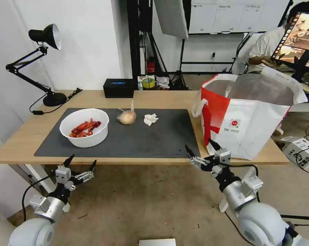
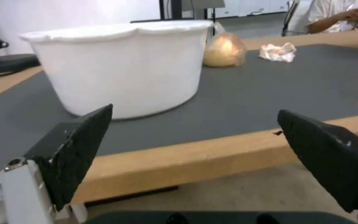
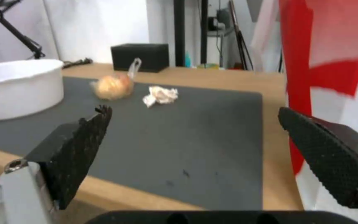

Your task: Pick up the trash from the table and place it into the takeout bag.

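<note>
On the tabletop: you have a long light-wood tabletop carrying a large dark grey mat, with the trash lying along it.
Left end effector: it hangs just off the near edge in front of the bowl, fingers spread wide, holding nothing.
White round bowl of red crayfish shells: it sits on the mat's left part; tilt it and you will likely spill shells.
Knotted clear bag with yellowish lump: near the mat's far edge, just beside the bowl; the slack film could slip from a pinch.
Crumpled white tissue: just right of the knotted bag, apart from it; you could easily nudge it away instead of gripping it.
Right end effector: wide open and empty, at the near edge close to the bag's front corner.
Large boxy white takeout bag with red side panels: it stands open at the right end, partly overhanging; a bump from your right arm might tip it.
</note>
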Robot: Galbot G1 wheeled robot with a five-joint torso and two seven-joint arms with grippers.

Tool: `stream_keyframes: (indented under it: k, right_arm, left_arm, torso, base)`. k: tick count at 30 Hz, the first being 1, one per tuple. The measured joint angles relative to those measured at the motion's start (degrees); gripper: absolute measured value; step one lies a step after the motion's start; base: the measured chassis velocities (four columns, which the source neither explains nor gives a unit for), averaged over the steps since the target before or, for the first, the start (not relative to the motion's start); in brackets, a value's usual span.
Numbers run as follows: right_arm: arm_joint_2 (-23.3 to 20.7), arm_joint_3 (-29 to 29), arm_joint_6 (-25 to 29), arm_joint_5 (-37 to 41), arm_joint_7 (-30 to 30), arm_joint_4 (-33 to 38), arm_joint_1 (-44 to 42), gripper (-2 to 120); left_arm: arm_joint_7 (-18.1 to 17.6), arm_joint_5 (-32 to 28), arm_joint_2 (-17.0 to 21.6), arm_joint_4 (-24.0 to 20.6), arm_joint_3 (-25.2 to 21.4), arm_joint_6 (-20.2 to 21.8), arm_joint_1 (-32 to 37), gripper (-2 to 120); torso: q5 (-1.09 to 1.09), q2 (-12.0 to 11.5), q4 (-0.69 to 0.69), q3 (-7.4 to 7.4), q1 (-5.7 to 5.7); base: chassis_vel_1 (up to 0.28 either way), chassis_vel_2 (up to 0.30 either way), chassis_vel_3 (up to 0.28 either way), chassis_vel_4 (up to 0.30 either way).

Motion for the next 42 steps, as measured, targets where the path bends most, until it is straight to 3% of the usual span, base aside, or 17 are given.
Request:
stream_keyframes:
  k: [16,33,42]
  right_arm:
    - [3.64,-0.05,1.74,-3.84,0.14,-1.24,-4.34,100]
    - [4.15,-0.39,1.51,-3.69,0.2,-1.36,-3.92,100]
    - [1.65,-2.51,-0.89,-0.28,0.31,-1.15,2.02,100]
  left_arm:
    - [-0.08,0.35,-0.46,0.29,-0.53,-0.21,0.81,100]
    - [-0.13,0.5,-0.11,0.04,-0.08,-0.17,0.27,100]
    - [-0.19,0.3,-0.14,-0.37,-0.02,-0.14,-0.05,100]
  torso:
    - [0.0,0.0,0.0,0.0,0.01]
    - [0.0,0.0,0.0,0.0,0.01]
    - [0.0,-0.01,0.0,0.01,0.01]
  base:
    - [0.0,0.0,0.0,0.0]
    - [0.0,0.0,0.0,0.0]
    - [0.0,0.0,0.0,0.0]
